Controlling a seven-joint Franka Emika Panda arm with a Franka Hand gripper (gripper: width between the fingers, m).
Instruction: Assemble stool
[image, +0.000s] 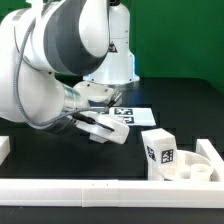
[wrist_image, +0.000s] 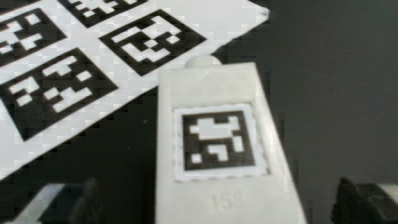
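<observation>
Leg pick-up in hand. Gripper (wrist_image: 217, 203) released, its fingers (wrist_image: 71, 203) straddling the tagged stool leg (wrist_image: 214, 120), which lay on the table (wrist_image: 338, 60) at the marker board (wrist_image: 80, 60) edge. Next move likely needs a square clench, then a level lift.

The end effector (wrist_image: 217, 205) stood astride a lying leg (wrist_image: 214, 130), jaws apart and clear of it, a strip of bare table (wrist_image: 118, 172) showing between the leg and each of the fingers (wrist_image: 68, 203); the marker board (wrist_image: 89, 60) lay flat and low at the leg's far tip; toward the exterior view's right an upright leg (image: 160, 148) and the rimmed seat (image: 203, 152) stood in the way; a long rail (image: 60, 190) walled the front edge; open table lay behind the seat.
</observation>
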